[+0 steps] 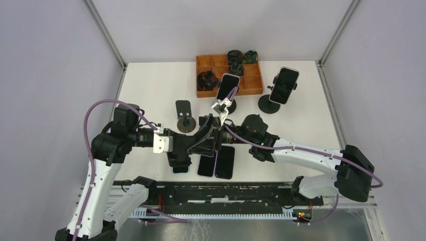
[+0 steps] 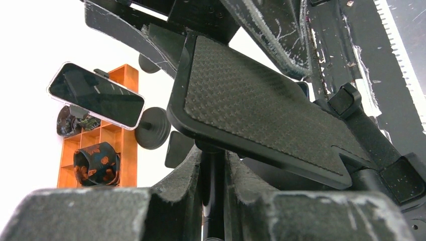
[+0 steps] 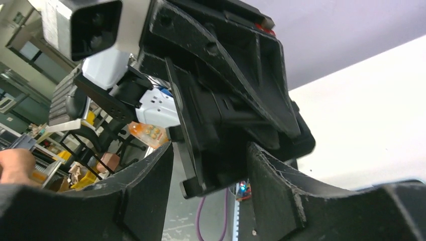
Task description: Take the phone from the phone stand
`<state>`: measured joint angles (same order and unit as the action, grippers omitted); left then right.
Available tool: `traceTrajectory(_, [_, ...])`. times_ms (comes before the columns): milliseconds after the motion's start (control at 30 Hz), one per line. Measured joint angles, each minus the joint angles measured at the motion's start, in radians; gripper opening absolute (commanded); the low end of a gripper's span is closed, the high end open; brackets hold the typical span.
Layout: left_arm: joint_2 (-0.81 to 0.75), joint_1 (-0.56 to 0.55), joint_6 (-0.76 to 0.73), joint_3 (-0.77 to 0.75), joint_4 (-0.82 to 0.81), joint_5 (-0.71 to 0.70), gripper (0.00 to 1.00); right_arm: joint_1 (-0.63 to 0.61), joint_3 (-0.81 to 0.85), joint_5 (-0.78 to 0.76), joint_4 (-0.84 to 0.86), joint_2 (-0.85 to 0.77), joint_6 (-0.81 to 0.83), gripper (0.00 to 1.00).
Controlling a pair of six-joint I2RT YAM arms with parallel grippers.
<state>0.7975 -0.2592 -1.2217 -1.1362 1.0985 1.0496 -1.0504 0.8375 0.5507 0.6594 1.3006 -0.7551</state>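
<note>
My left gripper (image 2: 215,160) is shut on the thin black stem of a phone stand (image 2: 261,108), which it holds tilted above the table's near middle (image 1: 201,140). The stand's textured plate faces the left wrist camera and shows bare. My right gripper (image 3: 208,150) is open, with its fingers either side of that plate's lower edge and a gap on the left; it meets the stand from the right (image 1: 217,136). Further back, one phone (image 1: 228,86) leans on a stand, and another phone (image 1: 284,84) sits on a stand with a round base (image 1: 269,104).
Three phones lie flat near the front edge (image 1: 207,163) (image 1: 225,161). An empty stand (image 1: 185,119) is left of centre. An orange divided tray (image 1: 253,80) with dark rolled items sits at the back. Metal frame posts stand at the table's back corners.
</note>
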Motion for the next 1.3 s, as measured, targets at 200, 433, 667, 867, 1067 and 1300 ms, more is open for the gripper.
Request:
traceTrajectory(200, [-0.005, 0.000, 0.000, 0.000, 0.000, 0.002, 0.40, -0.017, 0.021, 0.018, 0.103, 0.045, -0.053, 0.18])
traceTrajectory(433, [-0.015, 0.002, -0.013, 0.002, -0.016, -0.001, 1.00, -0.004, -0.025, 0.025, 0.071, -0.009, -0.028, 0.00])
traceTrajectory(667, [-0.014, 0.002, -0.013, 0.006, -0.016, -0.009, 1.00, 0.201, -0.132, 0.008, -0.164, -0.243, 0.123, 0.00])
traceTrajectory(867, [-0.006, 0.002, -0.013, 0.006, -0.016, -0.051, 1.00, 0.397, -0.256, -0.064, -0.371, -0.348, 0.311, 0.00])
traceTrajectory(1067, [0.013, 0.002, 0.006, 0.005, -0.024, -0.062, 1.00, 0.495, -0.330, -0.087, -0.444, -0.248, 0.428, 0.00])
traceTrajectory(1300, [0.012, 0.002, 0.019, 0.004, -0.025, -0.081, 1.00, 0.574, -0.340, -0.057, -0.370, -0.116, 0.520, 0.00])
